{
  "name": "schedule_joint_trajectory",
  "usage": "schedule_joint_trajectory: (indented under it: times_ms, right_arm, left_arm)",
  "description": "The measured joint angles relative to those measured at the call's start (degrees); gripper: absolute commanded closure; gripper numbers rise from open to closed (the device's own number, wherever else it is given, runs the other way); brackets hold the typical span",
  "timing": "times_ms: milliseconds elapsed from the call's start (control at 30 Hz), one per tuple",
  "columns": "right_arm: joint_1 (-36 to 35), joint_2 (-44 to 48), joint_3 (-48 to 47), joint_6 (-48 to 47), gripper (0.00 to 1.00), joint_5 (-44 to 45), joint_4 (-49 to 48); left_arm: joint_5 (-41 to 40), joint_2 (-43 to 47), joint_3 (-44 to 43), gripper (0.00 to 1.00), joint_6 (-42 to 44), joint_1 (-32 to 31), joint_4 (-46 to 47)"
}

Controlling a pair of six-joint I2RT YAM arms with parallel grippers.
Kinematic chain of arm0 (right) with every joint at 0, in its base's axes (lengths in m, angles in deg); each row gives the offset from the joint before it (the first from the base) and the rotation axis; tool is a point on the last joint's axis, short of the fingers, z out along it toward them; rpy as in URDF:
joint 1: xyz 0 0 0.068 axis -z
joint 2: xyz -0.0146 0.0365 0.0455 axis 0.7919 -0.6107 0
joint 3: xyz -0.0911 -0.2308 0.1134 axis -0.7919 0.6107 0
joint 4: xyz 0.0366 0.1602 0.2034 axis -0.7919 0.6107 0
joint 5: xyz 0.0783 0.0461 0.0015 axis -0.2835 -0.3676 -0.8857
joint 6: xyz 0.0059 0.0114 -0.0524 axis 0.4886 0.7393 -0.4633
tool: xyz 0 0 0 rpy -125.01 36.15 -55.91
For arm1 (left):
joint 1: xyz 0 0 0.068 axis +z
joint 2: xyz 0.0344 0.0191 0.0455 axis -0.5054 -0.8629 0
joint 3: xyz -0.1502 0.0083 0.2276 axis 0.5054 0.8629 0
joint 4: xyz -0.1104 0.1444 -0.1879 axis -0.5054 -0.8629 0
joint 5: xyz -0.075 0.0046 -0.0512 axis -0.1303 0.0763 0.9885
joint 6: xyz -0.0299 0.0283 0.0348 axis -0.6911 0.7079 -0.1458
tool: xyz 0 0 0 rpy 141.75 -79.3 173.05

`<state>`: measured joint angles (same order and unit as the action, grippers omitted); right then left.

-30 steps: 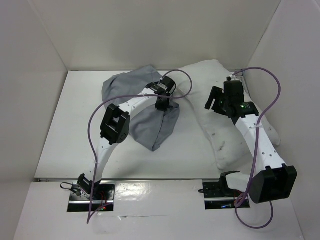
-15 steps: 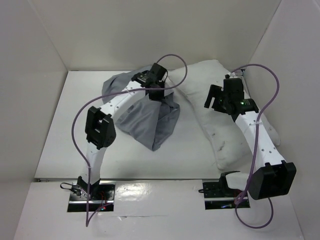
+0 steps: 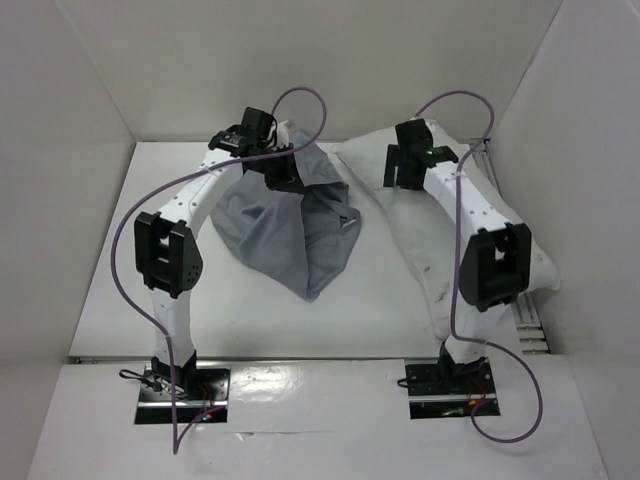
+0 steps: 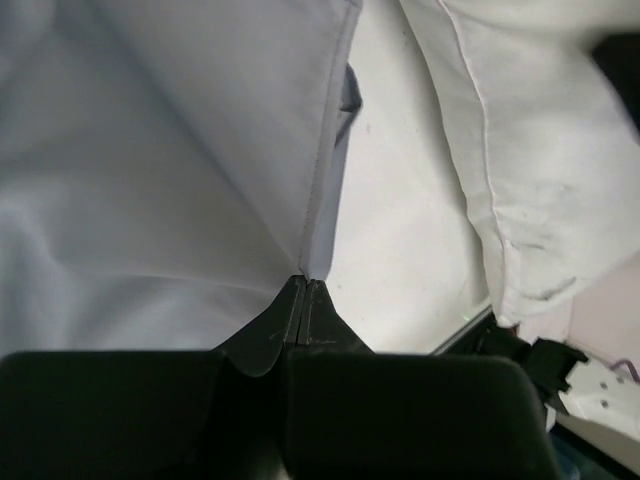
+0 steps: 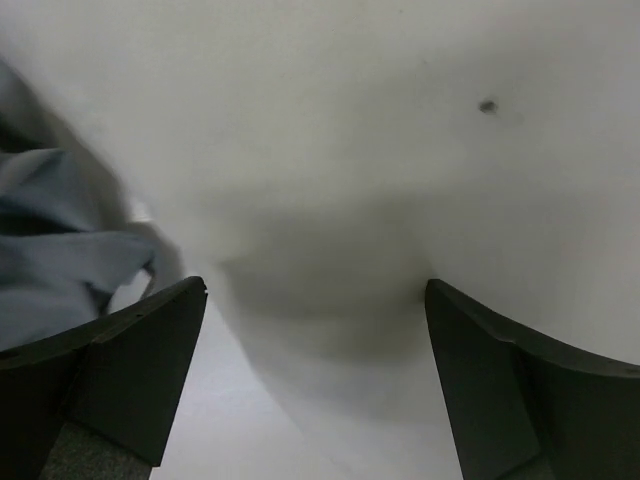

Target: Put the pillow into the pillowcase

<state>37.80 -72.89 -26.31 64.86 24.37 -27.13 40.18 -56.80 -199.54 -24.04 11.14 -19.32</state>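
Observation:
The grey pillowcase (image 3: 290,225) lies limp in the middle of the table, its far end lifted. My left gripper (image 3: 281,170) is shut on its hemmed edge (image 4: 318,215) and holds it up near the back wall. The white pillow (image 3: 440,260) lies along the right side, from the back wall toward the front. My right gripper (image 3: 402,172) is open over the pillow's far end; the white fabric (image 5: 330,180) bulges between its spread fingers (image 5: 130,360). The pillow's left edge (image 4: 520,170) shows in the left wrist view.
White walls close in the table at the back and on both sides. The right arm lies stretched over the pillow. A metal rail (image 3: 525,315) runs along the right wall near the pillow's front end. Purple cables loop above both arms.
My left gripper has moved back and left, drawing the pillowcase's edge up toward the back wall. My right gripper has moved back and left to the pillow's far end.

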Motion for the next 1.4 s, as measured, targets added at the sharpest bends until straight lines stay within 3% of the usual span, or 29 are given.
schedule_joint_trajectory:
  times_ms: [33, 100, 133, 167, 367, 567, 833, 1033, 1300, 1333, 1367, 1400]
  right_arm:
    - [0.83, -3.43, -0.66, 0.37, 0.22, -0.39, -0.35]
    - [2.1, -8.2, -1.66, 0.72, 0.83, -1.27, -0.24]
    - [2.56, -9.97, -2.03, 1.31, 1.0, -1.99, -0.28]
    - [3.02, -10.99, -2.34, 1.81, 1.0, -2.8, -0.24]
    - [3.85, -6.47, -1.66, 3.06, 1.0, -6.73, -1.99]
    - [7.58, 14.53, 7.69, 2.4, 1.0, -12.81, -4.24]
    - [7.43, 37.51, 9.46, -4.13, 1.0, -24.24, -0.24]
    - [7.34, 41.4, 11.08, -7.91, 1.0, -32.87, 8.87]
    - [7.3, 43.52, 22.75, -6.23, 1.0, -38.4, 15.63]
    - [7.3, 43.63, 23.98, -6.05, 0.89, -38.4, 16.59]
    - [7.3, 43.63, 24.72, -5.75, 0.27, -38.21, 17.44]
    - [7.32, 43.52, 25.11, -5.14, 0.15, -38.01, 18.32]
  left_arm:
    - [0.7, 0.09, 0.24, 1.0, 0.02, -0.11, 0.02]
    - [1.81, 0.35, 0.59, 1.0, 0.02, -0.11, -0.17]
    - [2.38, 0.57, 0.66, 1.0, 0.07, -0.15, -0.44]
    - [2.95, 0.96, 0.68, 1.0, 0.26, -0.13, -1.01]
    - [4.94, 4.81, 2.05, 1.0, 1.36, 1.51, -2.4]
    - [7.02, 7.41, 2.51, 1.0, 1.44, 4.24, -2.47]
    - [9.31, 7.1, 2.49, 1.0, 1.25, 4.79, -2.43]
    - [10.12, 4.7, 1.51, 1.0, 1.03, 6.03, -2.21]
    - [11.3, 4.44, 1.6, 1.0, -0.83, 10.93, -0.17]
    - [11.34, 4.44, 1.66, 1.0, -1.31, 11.39, 0.0]
    - [11.41, 4.44, 1.66, 1.0, -1.66, 11.87, 0.13]
    - [11.52, 4.44, 1.66, 1.0, -1.81, 12.26, 0.2]
